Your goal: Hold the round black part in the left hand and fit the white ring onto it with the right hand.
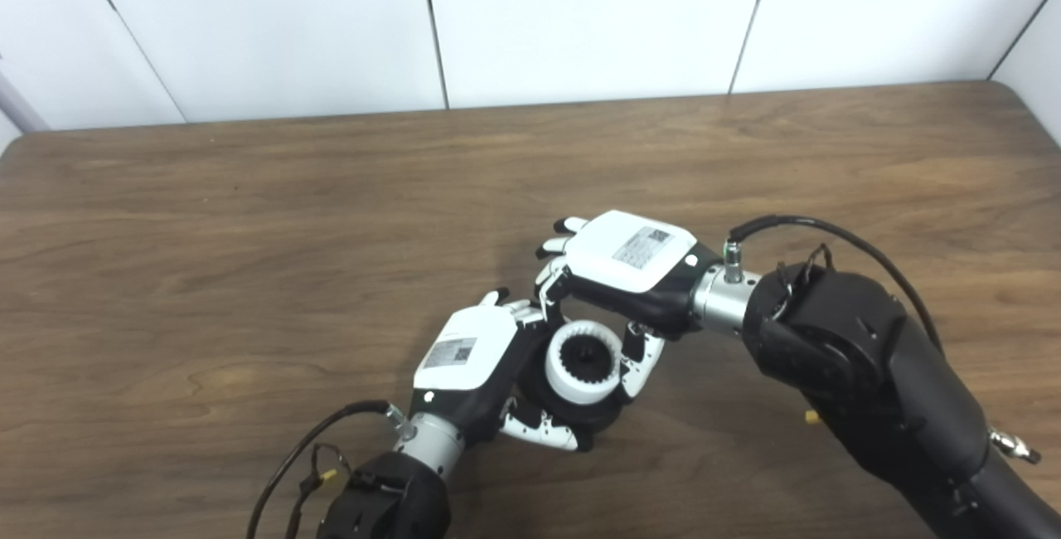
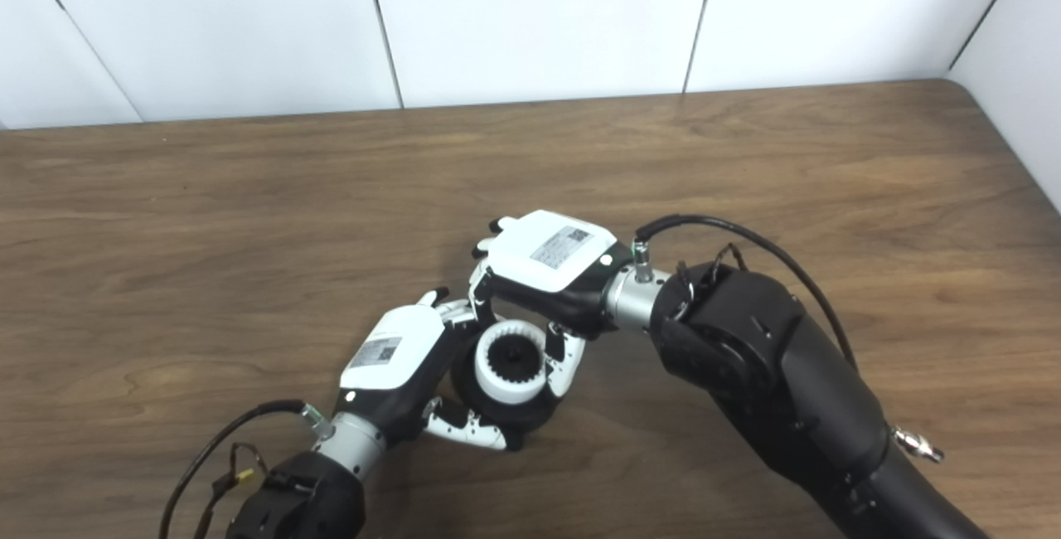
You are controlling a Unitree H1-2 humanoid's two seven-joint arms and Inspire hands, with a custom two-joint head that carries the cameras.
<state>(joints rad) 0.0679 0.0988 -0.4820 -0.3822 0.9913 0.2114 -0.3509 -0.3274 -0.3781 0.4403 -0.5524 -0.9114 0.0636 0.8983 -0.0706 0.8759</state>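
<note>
The round black part [image 1: 598, 420] is cradled in my left hand [image 1: 468, 354], low over the wooden table near its front centre; the fingers wrap its left side and the thumb curls under it. A white toothed ring [image 1: 570, 380] sits on top of the black part, whose dark hub shows through the ring's opening. From the right, my right hand [image 1: 632, 261] reaches over the ring. Its thumb lies against the ring's right side and its fingers curl down at the far left side, so it straddles the ring without gripping it. How deep the ring sits on the part is hidden.
The brown wooden table [image 1: 249, 216] runs to a white panelled wall at the back. My bulky black right forearm [image 1: 862, 365] crosses the front right, and cables loop off both wrists.
</note>
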